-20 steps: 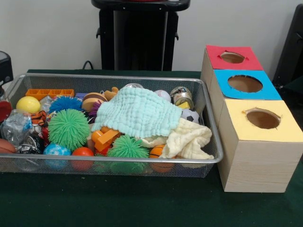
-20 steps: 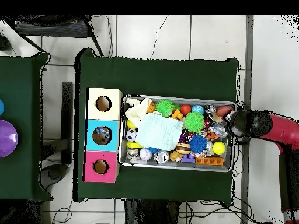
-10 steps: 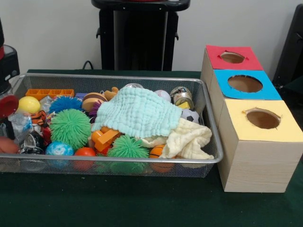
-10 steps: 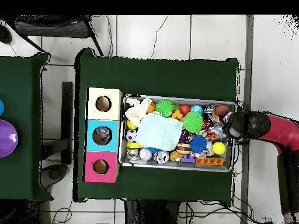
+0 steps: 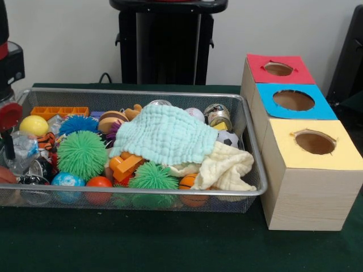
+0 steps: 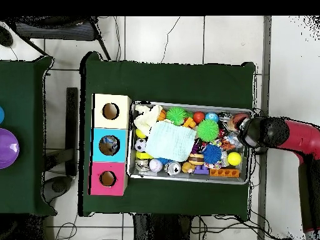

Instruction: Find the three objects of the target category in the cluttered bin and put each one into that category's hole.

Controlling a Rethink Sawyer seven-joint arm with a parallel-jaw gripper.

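A wire mesh bin (image 5: 170, 195) holds a jumble of toys under a mint cloth (image 5: 164, 133) and a cream cloth (image 5: 227, 167). Showing are two green spiky balls (image 5: 83, 154), a blue spiky ball (image 5: 78, 124), a yellow ball (image 5: 34, 125), an orange brick (image 5: 59, 111), a soccer ball (image 5: 228, 137) and a small tin (image 5: 217, 115). My gripper (image 5: 8, 122) hangs over the bin's left end, half cut off by the picture edge. In the overhead view my gripper (image 6: 249, 132) is at the right end of the bin (image 6: 190, 105).
Three wooden boxes stand in a row beside the bin, each with a round hole: red (image 5: 278, 68), blue (image 5: 293, 100) and yellow (image 5: 315, 141). A black stand (image 5: 167, 45) rises behind the bin. A second green table with a purple bowl (image 6: 6, 148) lies at the overhead view's left.
My gripper has come further in over the bin's left end and risen a little. The toys and cloths lie as before.
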